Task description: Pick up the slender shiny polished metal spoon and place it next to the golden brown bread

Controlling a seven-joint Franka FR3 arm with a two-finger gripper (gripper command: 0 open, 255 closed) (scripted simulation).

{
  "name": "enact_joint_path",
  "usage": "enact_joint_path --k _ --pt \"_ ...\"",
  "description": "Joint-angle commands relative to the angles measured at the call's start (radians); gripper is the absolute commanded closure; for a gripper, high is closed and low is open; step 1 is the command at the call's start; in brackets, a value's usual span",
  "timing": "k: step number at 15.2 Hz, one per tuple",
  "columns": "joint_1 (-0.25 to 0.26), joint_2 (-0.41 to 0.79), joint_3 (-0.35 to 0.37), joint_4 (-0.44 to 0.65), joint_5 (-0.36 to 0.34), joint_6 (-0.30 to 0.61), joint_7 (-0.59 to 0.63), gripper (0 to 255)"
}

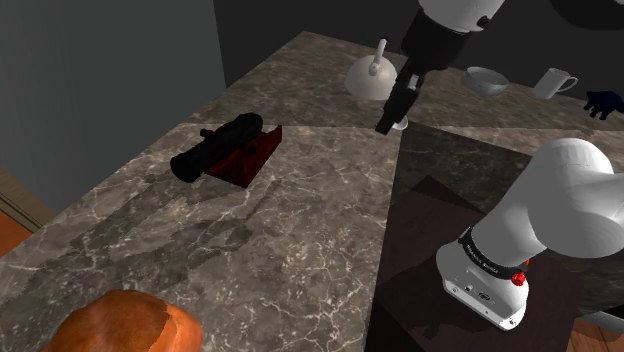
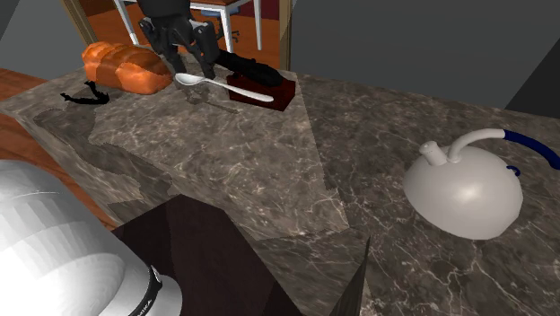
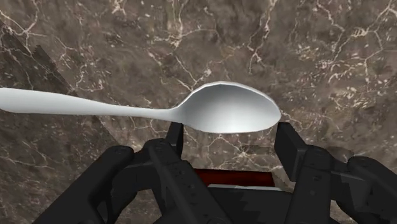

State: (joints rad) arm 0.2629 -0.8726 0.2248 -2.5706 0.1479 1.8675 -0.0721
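While spoon [image 3: 229,108] appears lifted clear of tabletop [image 2: 269,171] — bowl pinched between fingers [image 3: 287,139] of gripper [image 2: 188,66], handle jutting sideways — second exterior view reads left to right: bread [image 2: 126,65], gripper with spoon, dark red board [image 2: 265,92] carrying black object [image 2: 247,65]. Handling note: travel level and slow, since grip on curved bowl likely slippery; keep handle off board; lower beside bread, not onto it, before release.
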Motion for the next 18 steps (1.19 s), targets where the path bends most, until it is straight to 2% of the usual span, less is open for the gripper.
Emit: enact_joint_path --k 1,10,18 --pt "0.019 0.003 0.045 0.008 0.027 -0.002 0.048 255" --pt "0.091 0.047 0.261 0.093 0.139 -0.016 0.274 255" --pt "0.092 0.162 0.468 0.242 0.192 -0.009 0.475 255"
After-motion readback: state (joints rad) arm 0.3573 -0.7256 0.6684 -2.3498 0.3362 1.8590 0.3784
